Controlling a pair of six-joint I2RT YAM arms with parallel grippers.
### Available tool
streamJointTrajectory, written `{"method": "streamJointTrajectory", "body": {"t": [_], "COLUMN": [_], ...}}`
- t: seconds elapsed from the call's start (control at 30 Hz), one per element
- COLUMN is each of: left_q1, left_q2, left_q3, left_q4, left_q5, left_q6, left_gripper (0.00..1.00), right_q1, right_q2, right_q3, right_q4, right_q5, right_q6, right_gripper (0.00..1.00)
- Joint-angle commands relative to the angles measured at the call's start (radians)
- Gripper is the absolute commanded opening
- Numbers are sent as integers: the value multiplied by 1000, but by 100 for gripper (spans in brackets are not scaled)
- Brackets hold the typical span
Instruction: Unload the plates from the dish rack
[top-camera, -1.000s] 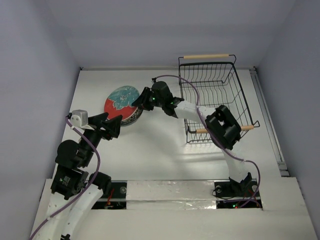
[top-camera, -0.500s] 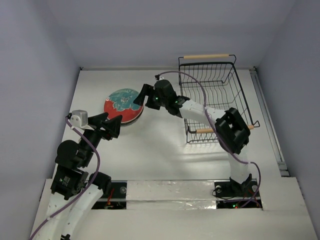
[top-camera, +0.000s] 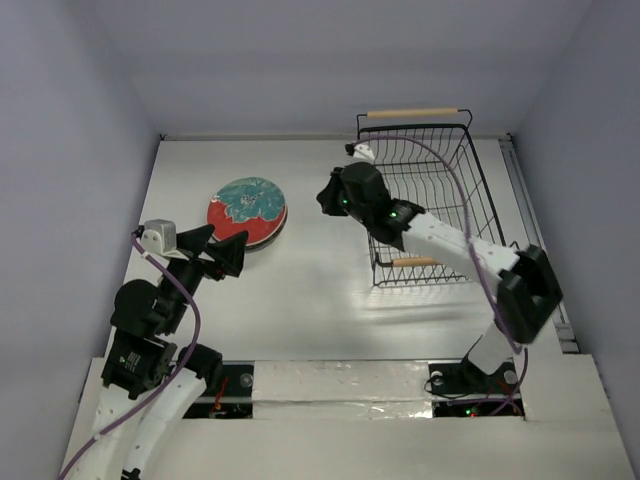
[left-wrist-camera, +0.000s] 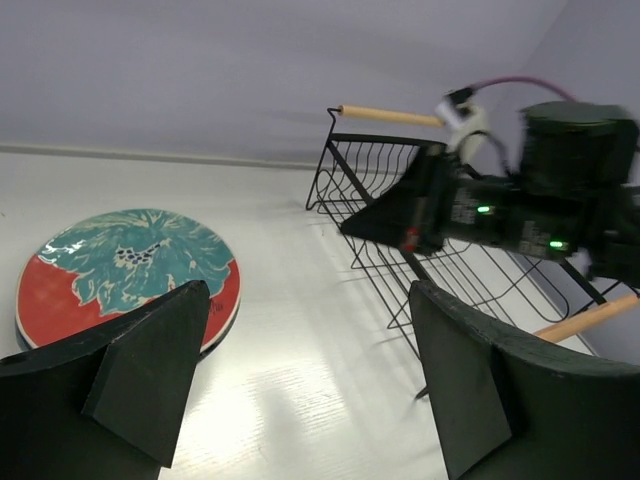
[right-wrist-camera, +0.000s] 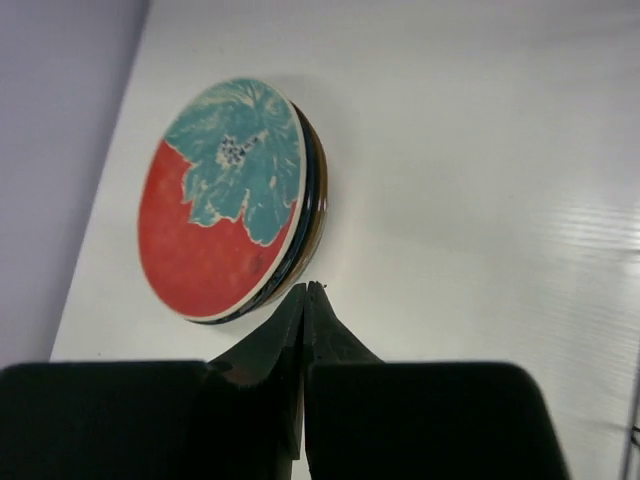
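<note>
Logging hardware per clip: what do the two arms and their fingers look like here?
The left arm and right arm have white links, black joints and black wedge-shaped fingers. A purple cable runs along each. Green lights glow near the right wrist; a pale camera block sits at the left wrist.

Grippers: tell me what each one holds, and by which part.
Nothing is held. The left gripper is open and empty; the right gripper is shut on nothing. The plates lie stacked on the table.
</note>
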Motion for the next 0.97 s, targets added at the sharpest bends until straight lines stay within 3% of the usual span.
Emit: {"method": "streamJointTrajectory", "body": {"t": [0.0,0.1,0.2,0.3,0.33,0.37,0.57,0.63,0.93], "left_q1": [6,6,6,6,6,6,6,6,6], "left_q2": [17,23,38,55,58,67,89,86,72], "left_q3": [3,6,13,26,32,46,150,161,106], "left_q4": [26,18,18,27,27,24,-13,-3,55], "left_q5": [29,28,14,18,12,5,-63,-72,-48], "left_q6": [-12,-11,-8,-8,-8,-6,6,0,-25], "left_gripper": [80,86,89,89,90,89,90,90,93], "right_q1": [22,22,22,22,22,22,22,22,22], "right_q2": [-269,-457,-725,-978,-1035,-1134,-1410,-1479,-1399], "right_q3": [-101,-272,-421,-521,-533,-543,-618,-630,-607], "right_q4": [144,205,218,197,178,158,97,97,14], "right_q5": [114,186,295,393,424,494,708,711,697], "right_q6": [-98,-156,-205,-246,-251,-251,-253,-262,-259], "right_gripper": [0,0,19,63,93,100,100,100,100]}}
